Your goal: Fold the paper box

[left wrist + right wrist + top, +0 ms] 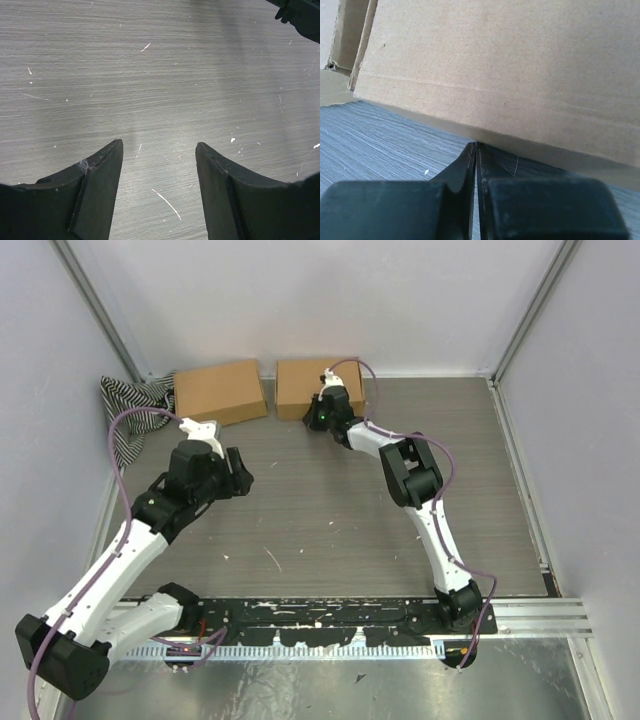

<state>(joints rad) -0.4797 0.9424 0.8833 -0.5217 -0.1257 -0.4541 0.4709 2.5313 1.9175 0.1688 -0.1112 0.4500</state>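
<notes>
The box (298,380) lies at the far edge of the table (160,75), beside a second carton (220,390). Right gripper (475,145): fingers pressed together, tips at the base of the box's front wall, apparently touching. Left gripper (157,145): fingers apart, holding nothing. Corrugated board is probably light and stiff; grip a flap edge, not the face.

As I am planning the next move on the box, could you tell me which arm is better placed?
Right. The right hand, shut, sits at the lower edge of the paper box; the left hand is open over bare table, away from it.
</notes>
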